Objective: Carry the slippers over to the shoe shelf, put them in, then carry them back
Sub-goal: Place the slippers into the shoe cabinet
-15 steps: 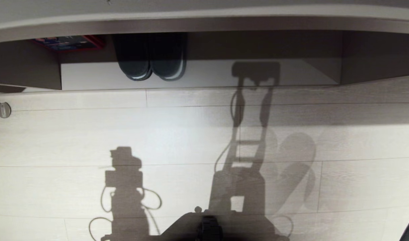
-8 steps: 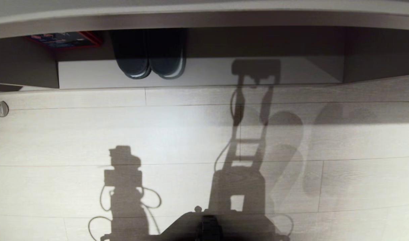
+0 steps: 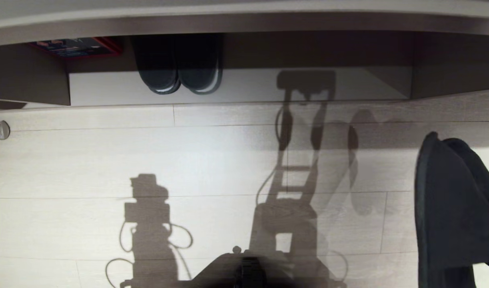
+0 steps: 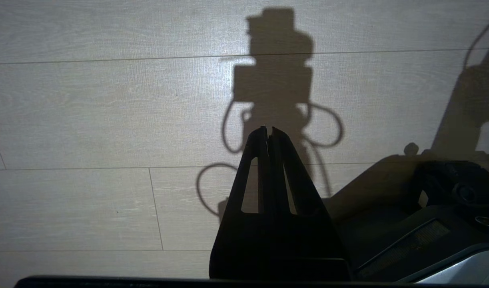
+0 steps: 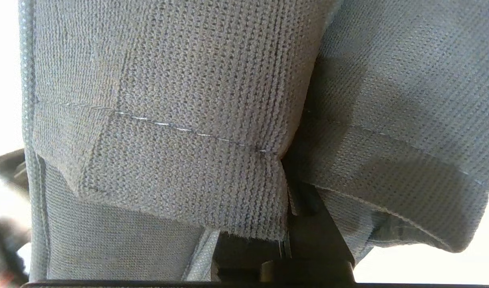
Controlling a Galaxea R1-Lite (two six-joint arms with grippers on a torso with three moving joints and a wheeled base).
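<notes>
Grey knit slippers point(image 3: 452, 208), clamped in my right pincer point(image 5: 286, 240), swung into view toward the shoe shelf point(image 3: 244, 86); placing comes next.

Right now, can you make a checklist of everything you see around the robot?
Surface: pale wood-plank floor, crossed by the robot's shadows.
Job's things: slippers, dark grey fabric, hanging at the head view's right edge, above the floor; shoe shelf ahead, its right part free.
Clutter: black shoes with pale sole edges on the shelf's left part; a red-edged box beside them; a round floor fitting.
Grippers: right gripper shut on the slippers; left gripper shut, holding nothing, over the floor.
Cables: only their shadows seen.
Surroundings: pale counter above the shelf.
</notes>
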